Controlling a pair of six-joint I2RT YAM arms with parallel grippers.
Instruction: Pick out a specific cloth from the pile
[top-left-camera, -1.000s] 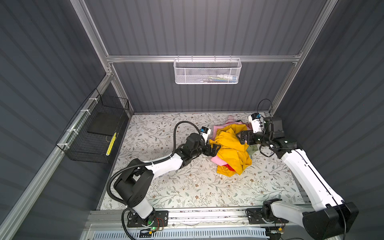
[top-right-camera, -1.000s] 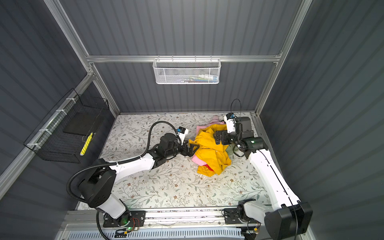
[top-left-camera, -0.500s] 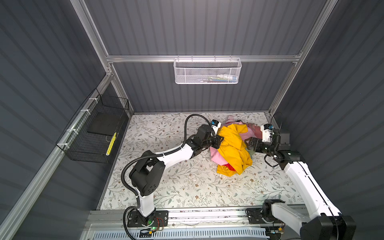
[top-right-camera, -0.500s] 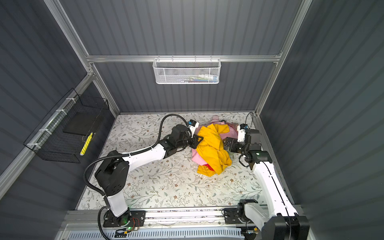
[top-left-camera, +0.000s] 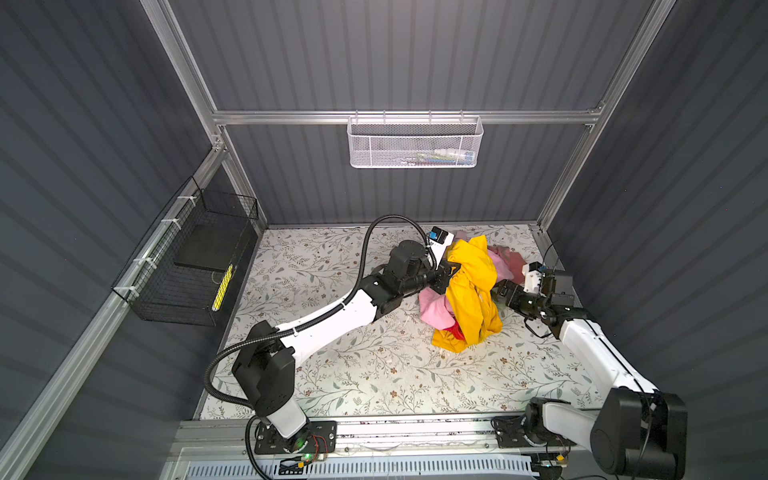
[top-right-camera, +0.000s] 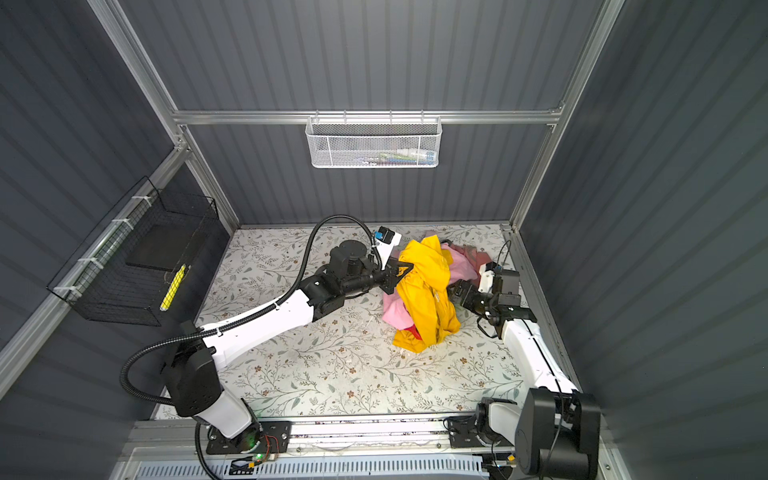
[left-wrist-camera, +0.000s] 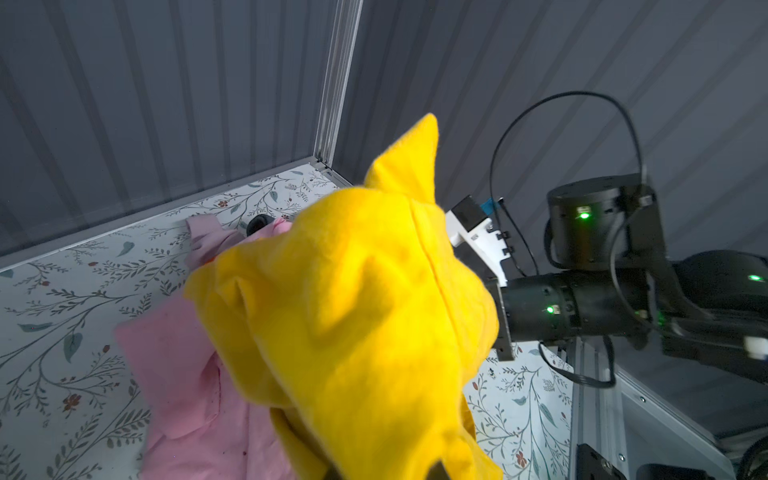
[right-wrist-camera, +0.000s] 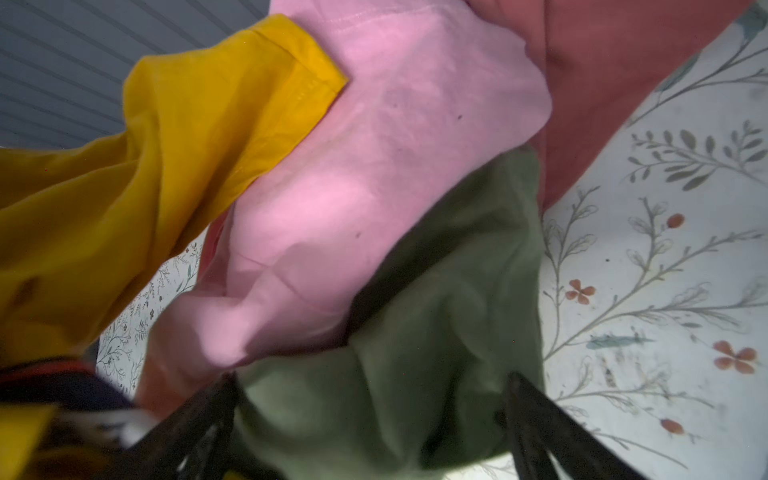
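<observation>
My left tool (top-left-camera: 452, 269) is pressed together on the yellow cloth (top-left-camera: 471, 291), which drapes over the pile (top-left-camera: 434, 305) right of the middle of the bench (top-left-camera: 353, 365). My right tool (right-wrist-camera: 372, 378) is spread, with an olive garment (right-wrist-camera: 436, 332) between its fingers.

I am looking into a booth closed on three sides by dark grey ribbed walls (top-left-camera: 415, 62), framed with aluminium posts (top-left-camera: 183, 62). At 12 o'clock a cross rail (top-left-camera: 291, 117) carries a white mesh basket (top-left-camera: 415, 143); I cannot identify the few small items inside it. At 9 o'clock a black wire basket (top-left-camera: 183, 286) hangs on the side wall, holding a flat black slab (top-left-camera: 203, 249) and a yellow strip (top-left-camera: 222, 286). The floor (top-left-camera: 374, 374) is a pale sheet printed with leafy sprigs and small flowers. At 6 o'clock a metal rail (top-left-camera: 415, 428) runs along its edge. The light is even and soft.
</observation>
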